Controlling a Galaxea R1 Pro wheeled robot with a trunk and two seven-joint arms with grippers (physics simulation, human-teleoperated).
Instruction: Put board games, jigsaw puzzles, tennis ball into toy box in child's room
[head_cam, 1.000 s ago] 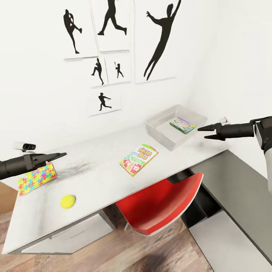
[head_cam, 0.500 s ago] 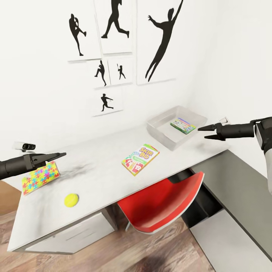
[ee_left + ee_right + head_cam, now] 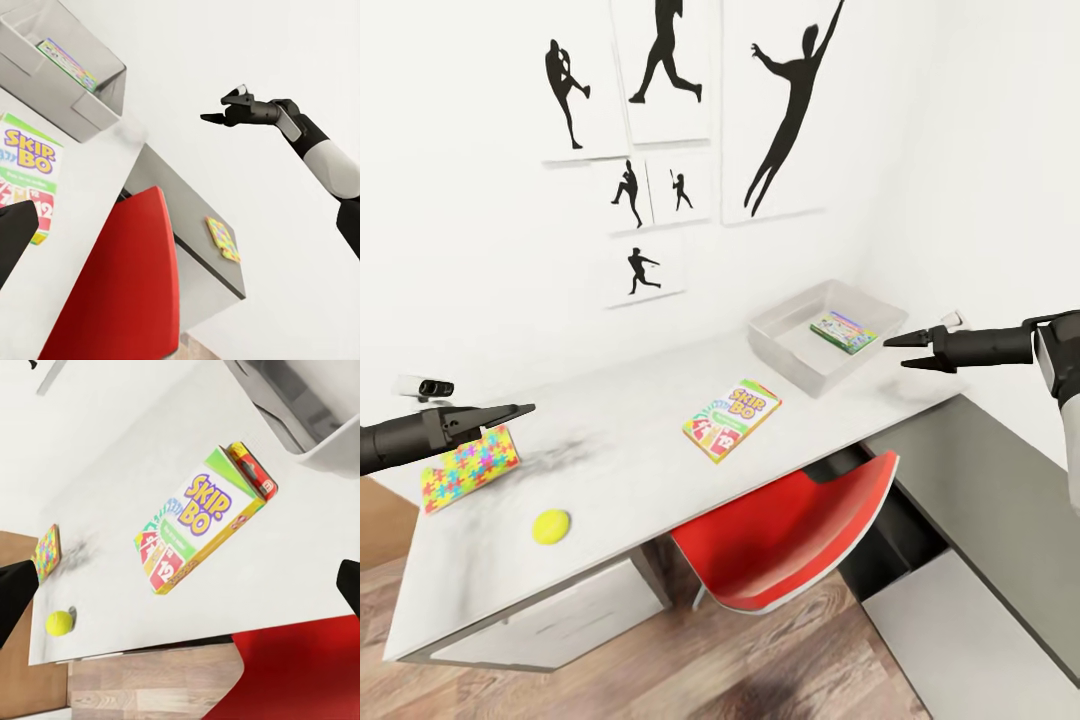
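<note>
- Wood-plank floor (image 3: 610, 680): runs along the bottom edge of the head view.
- Red chair (image 3: 790, 540): lower centre, its seat tucked partly under the desk edge.
- Table (image 3: 630, 470): pale mottled top, stretching from lower left up to centre right.
- Tennis ball (image 3: 550, 525): yellow-green, lower left on the table top, near the front edge and lying free.
- Multicoloured jigsaw puzzle (image 3: 468, 468): flat on the table's left end, just behind the ball.
- Left gripper (image 3: 520, 409): left edge of the frame, held above the puzzle; its fingers are wide apart and carry nothing.
- Skip-Bo box (image 3: 731, 419): flat at the centre of the table, apart from everything else.
- Right gripper (image 3: 897, 352): centre right, raised just beside the bin's right corner; fingers slightly spread, nothing between them.
- Toy box (image 3: 790, 350): light-grey bin at the table's far right end, with a green-edged game box (image 3: 844, 331) lying inside.
- Yellowish puzzle (image 3: 223, 238): in the left wrist view, on the lower grey side desk (image 3: 187, 217) beyond the chair.
- Silhouette pictures (image 3: 660, 120): upper centre, on the white wall.
</note>
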